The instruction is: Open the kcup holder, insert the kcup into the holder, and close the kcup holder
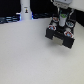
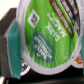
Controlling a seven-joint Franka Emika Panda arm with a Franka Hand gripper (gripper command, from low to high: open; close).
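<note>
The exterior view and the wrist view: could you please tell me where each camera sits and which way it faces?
Exterior view: off the arm, raised, looking down across the pale table at the kcup holder; the gripper shows above it.
Wrist view: on the wrist, facing along the gripper; the kcup fills it, against a teal finger pad.
Shared: kcup and holder.

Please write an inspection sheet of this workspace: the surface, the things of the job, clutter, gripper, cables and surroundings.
Surface: pale table, mostly bare.
Job's things: black kcup holder stands at the exterior view's right, its drawer open toward the camera. The green kcup is held above it, its printed lid facing the wrist camera.
Clutter: a white upright object at the table's far edge; too blurred to identify.
Gripper: the gripper is above the holder, its teal finger pad pressed on the kcup's side.
Cables: nothing seen.
Surroundings: dark background behind the table; details unclear.
</note>
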